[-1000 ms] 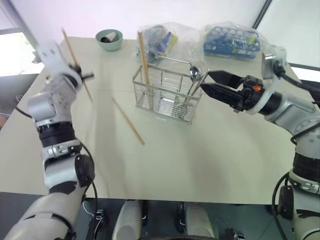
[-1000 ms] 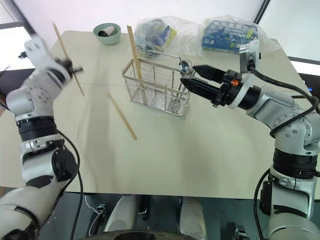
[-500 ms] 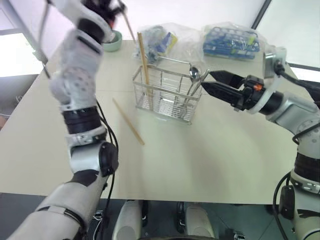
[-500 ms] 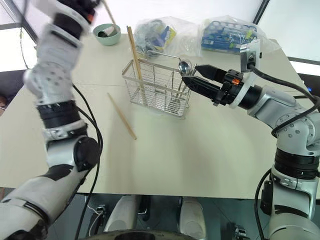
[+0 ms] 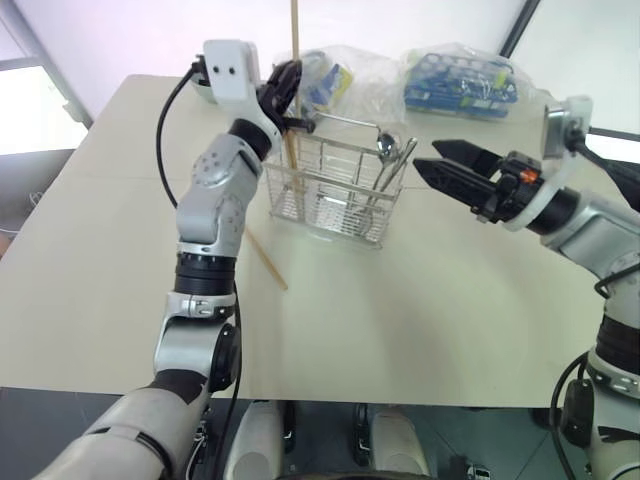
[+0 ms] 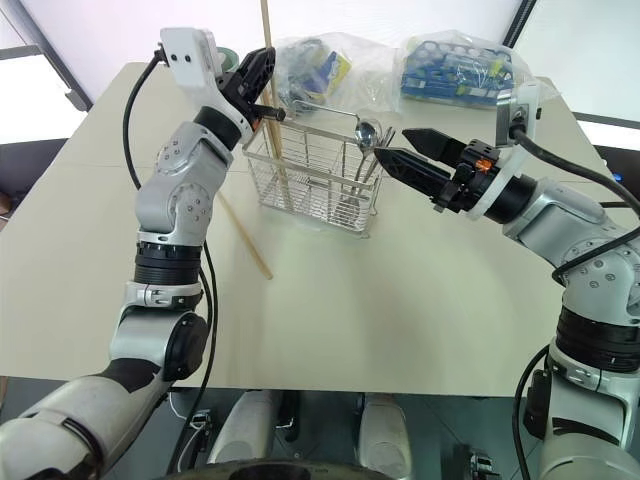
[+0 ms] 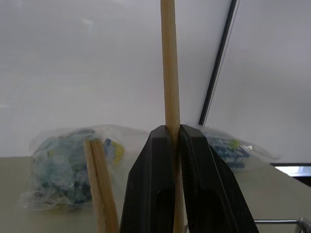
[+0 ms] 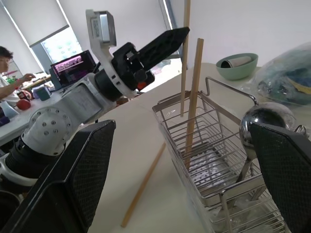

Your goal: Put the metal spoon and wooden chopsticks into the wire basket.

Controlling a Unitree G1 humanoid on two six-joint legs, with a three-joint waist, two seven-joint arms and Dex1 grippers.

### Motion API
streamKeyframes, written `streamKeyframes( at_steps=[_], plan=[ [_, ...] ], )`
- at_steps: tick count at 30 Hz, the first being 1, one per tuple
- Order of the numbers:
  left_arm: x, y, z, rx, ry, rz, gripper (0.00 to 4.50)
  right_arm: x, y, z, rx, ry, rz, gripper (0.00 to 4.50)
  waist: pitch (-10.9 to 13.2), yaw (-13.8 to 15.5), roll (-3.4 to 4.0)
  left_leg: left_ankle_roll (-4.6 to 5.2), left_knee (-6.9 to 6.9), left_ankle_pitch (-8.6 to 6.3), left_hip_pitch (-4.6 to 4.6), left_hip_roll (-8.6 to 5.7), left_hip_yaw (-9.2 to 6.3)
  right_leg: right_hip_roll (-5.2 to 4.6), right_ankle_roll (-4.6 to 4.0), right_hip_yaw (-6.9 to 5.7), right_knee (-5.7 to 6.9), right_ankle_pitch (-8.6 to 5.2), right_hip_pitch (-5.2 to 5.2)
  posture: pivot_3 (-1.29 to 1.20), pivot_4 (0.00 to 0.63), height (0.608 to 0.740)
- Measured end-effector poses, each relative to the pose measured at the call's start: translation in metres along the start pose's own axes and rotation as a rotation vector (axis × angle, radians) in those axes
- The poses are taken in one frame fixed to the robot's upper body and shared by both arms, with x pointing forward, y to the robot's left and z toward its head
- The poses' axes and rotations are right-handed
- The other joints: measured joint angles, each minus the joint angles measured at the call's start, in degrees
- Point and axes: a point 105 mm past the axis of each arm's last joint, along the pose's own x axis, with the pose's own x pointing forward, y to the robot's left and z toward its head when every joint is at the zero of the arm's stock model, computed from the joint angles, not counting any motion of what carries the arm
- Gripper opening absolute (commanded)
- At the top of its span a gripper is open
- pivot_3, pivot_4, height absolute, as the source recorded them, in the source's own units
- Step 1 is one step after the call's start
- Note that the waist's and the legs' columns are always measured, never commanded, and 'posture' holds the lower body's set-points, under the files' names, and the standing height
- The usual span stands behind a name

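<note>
Left gripper (image 6: 262, 75) clamps one wooden chopstick (image 5: 295, 40), held upright, long axis vertical, lower tip over the wire basket (image 5: 335, 190) left end. Right gripper (image 5: 440, 160) stands open beside the basket.

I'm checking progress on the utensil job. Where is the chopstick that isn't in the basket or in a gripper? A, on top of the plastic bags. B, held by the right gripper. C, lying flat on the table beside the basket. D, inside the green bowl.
C: the loose chopstick lies flat on the table beside the wire basket, apart from both grippers.
</note>
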Motion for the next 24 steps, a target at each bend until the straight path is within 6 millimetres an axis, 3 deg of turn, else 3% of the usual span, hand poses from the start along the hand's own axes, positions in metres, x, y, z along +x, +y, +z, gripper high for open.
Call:
streamKeyframes(
  at_steps=[2, 9, 14, 19, 24],
  plan=[
    [0.0, -0.001, 0.002, 0.009, -0.014, -0.001, 1.17, 0.0, 0.0, 0.0, 0.001, 0.0, -0.004, 4.5, 0.0, 0.1, 0.0, 0.01, 0.0, -0.01, 0.0, 0.0, -0.01, -0.01, 0.0, 0.0, 0.0, 0.0, 0.01, 0.0, 0.15, 0.708],
    [-0.007, -0.007, 0.003, -0.025, -0.023, -0.013, 4.46, 0.0, -0.001, 0.0, 0.001, -0.001, -0.006, 4.5, 0.0, 0.0, 0.0, 0.03, 0.0, -0.02, 0.01, 0.02, -0.06, 0.0, 0.0, 0.0, 0.01, 0.0, 0.01, 0.0, 0.15, 0.708],
    [-0.016, -0.007, 0.016, -0.004, -0.018, 0.004, 4.46, 0.001, -0.002, 0.001, 0.005, -0.004, 0.001, 4.5, 0.0, 0.0, 0.0, 0.03, 0.0, -0.02, 0.01, 0.02, -0.08, 0.01, 0.0, 0.0, 0.01, 0.0, 0.01, 0.0, 0.15, 0.708],
    [-0.026, 0.015, 0.036, 0.056, -0.023, 0.085, 4.46, 0.003, -0.002, -0.002, 0.017, 0.005, 0.009, 4.5, 0.0, 0.0, 0.0, 0.03, 0.0, -0.02, 0.02, 0.02, -0.09, 0.01, 0.0, 0.0, 0.01, 0.0, 0.01, 0.0, 0.15, 0.708],
    [-0.036, 0.041, 0.044, 0.078, 0.009, 0.167, 4.46, 0.005, -0.004, -0.003, 0.022, 0.003, 0.017, 4.5, 0.0, 0.0, 0.0, 0.03, 0.0, -0.02, 0.01, 0.01, -0.08, 0.0, 0.0, 0.0, 0.0, 0.0, 0.02, 0.0, 0.15, 0.708]
  ],
)
